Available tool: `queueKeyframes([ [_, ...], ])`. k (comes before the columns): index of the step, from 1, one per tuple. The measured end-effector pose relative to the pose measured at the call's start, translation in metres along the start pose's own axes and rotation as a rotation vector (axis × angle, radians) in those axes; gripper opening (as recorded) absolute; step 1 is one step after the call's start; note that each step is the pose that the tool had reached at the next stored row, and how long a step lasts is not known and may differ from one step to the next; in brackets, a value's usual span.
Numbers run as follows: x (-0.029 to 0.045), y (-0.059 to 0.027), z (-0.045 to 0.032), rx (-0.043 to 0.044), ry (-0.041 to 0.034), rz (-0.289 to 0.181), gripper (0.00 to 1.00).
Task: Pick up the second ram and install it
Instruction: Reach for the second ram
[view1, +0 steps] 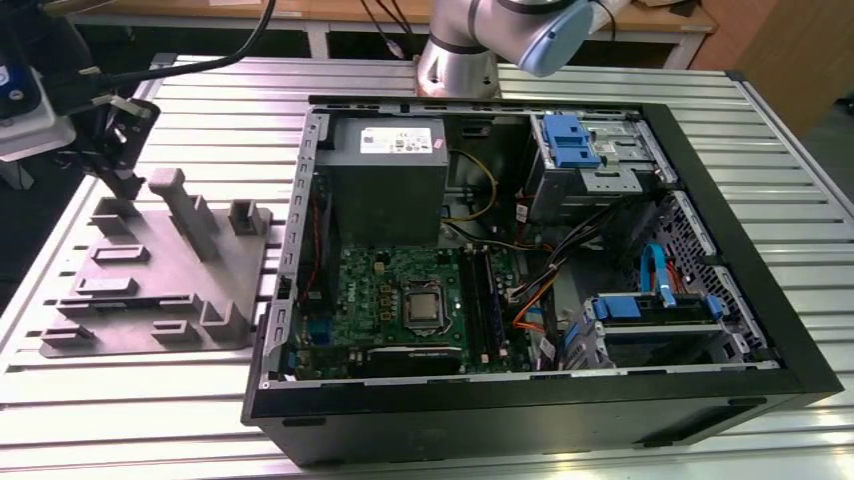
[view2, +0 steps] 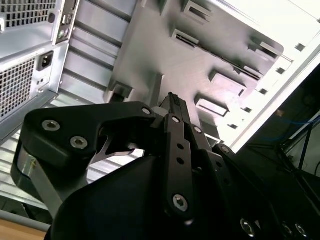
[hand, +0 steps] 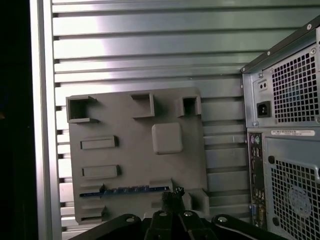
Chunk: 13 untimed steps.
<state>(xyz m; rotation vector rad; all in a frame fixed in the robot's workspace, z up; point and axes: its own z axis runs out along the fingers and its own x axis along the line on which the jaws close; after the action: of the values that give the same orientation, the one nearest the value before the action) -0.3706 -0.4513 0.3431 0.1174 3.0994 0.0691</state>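
While the end effector (hand: 172, 194) hangs over the ribbed desk (hand: 150, 50), the open computer case (view1: 534, 420) stands well off to one side of it, and the grey fixture (hand: 140, 165) lies beneath it. It looks closed and empty. The second ram (hand: 125, 190) sits edge-up in the fixture slot just beside its tip. I judge you need to spread the jaws, centre them on the stick's length and keep them square to its faces.
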Motion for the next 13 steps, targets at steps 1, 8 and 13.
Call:
queueKeyframes([
  [1,0.0019,-0.0003,0.0013,0.0000,-0.0001,0.000,0.10],
  [8,0.0148,-0.0046,0.0090,0.0000,-0.0001,0.000,0.10],
  [13,0.0228,-0.0087,0.0146,0.0001,0.0000,0.000,0.10],
])
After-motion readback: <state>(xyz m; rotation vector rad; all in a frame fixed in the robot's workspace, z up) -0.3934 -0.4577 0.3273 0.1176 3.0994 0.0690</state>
